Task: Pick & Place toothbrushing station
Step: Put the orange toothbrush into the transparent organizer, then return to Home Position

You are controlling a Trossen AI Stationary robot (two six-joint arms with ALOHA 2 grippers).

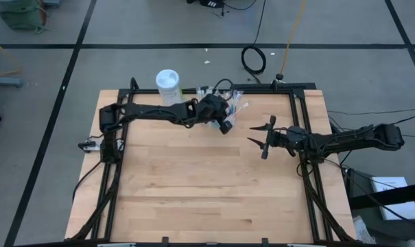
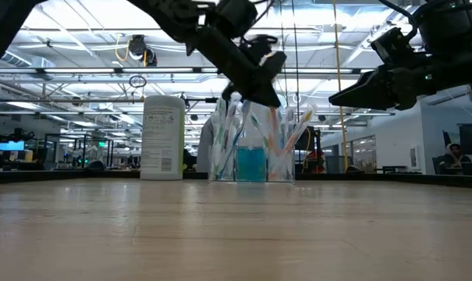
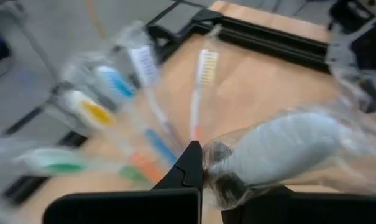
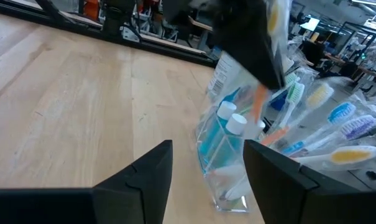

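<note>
The clear plastic cup [image 2: 253,160] stands at the far edge of the wooden table [image 1: 193,185], near the middle of that edge, packed with pastel-handled toothbrushes [image 4: 327,127] that fan outward and small bottles of blue liquid with white caps. Just to its left stands a taller white canister [image 2: 163,136]. The left gripper [image 1: 226,123] reaches across from the left side and sits right over the cup, its fingers pressed together on a clear wrapped toothbrush [image 3: 281,152] from the bunch. The right gripper [image 1: 262,138] hangs above the table to the right of the cup, apart from it, its fingers spread wide and holding nothing, pointed toward the cup.
</note>
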